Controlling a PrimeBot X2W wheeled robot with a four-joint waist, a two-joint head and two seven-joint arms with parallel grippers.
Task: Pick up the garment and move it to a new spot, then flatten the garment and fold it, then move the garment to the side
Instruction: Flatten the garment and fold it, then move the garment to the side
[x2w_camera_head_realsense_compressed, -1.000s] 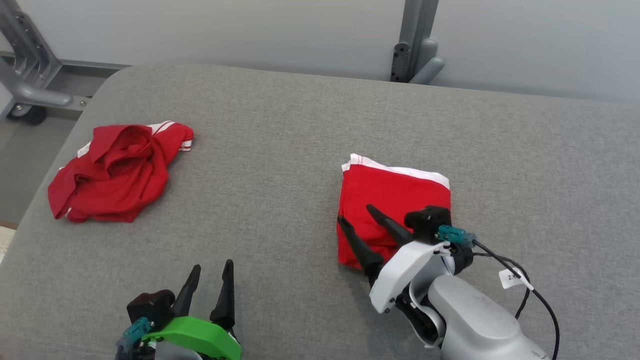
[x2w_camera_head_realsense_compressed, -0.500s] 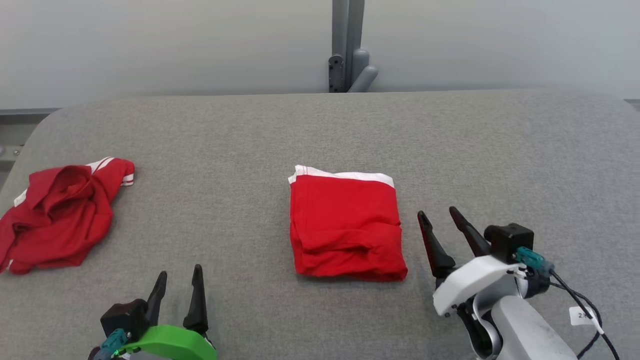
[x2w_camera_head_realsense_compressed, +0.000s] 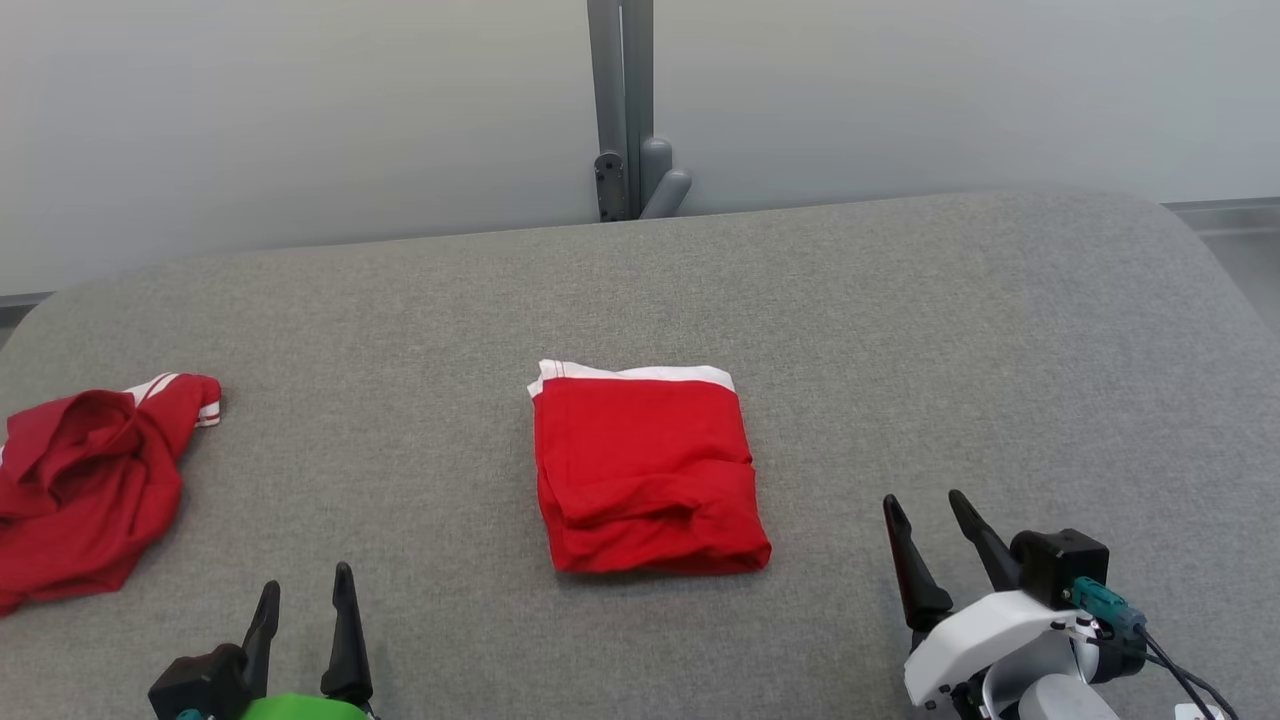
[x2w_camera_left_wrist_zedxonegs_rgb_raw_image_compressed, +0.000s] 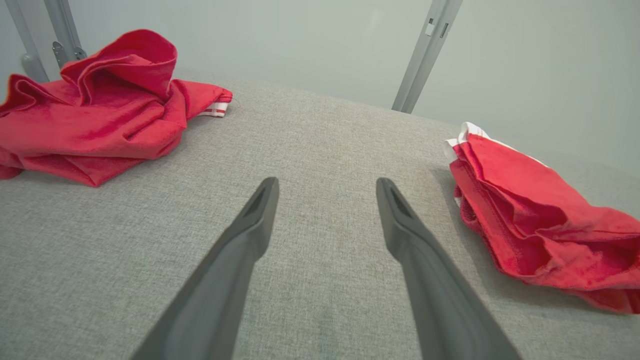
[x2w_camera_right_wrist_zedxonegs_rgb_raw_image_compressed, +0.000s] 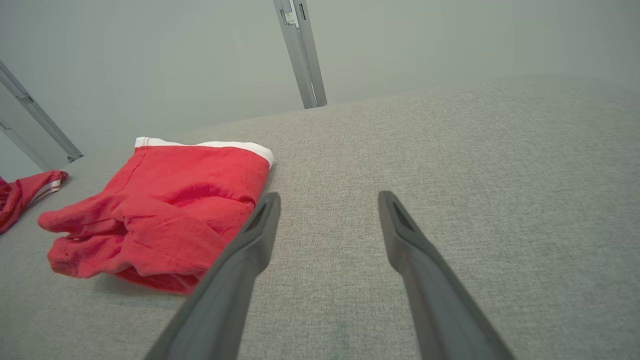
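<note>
At the near edge of the tabletop (x2w_camera_head_realsense_compressed: 900, 320), the left hand (x2w_camera_head_realsense_compressed: 305, 580) and the right hand (x2w_camera_head_realsense_compressed: 922, 500) are seen with fingers spread apart and nothing between them; no cloth is touched by either. Just beyond, near the middle and between the two hands, the folded garment (x2w_camera_head_realsense_compressed: 645, 470) is laid flat as a compact red rectangle, its white band turned to the far side and a loose lip of cloth bunched along the near edge. The picking up, flattening and folding are therefore judged done for this piece. What is left, it would seem, is the last shift to the side, since the piece is lying centrally and is not held. A fresh grasp would be needed, likely by the right hand, which is the nearer. Well apart at the left edge, a crumpled garment (x2w_camera_head_realsense_compressed: 85, 480) is heaped untouched, and may be taken as work not yet begun. Beyond the far edge, a grey post (x2w_camera_head_realsense_compressed: 620, 100) is set against the wall.
</note>
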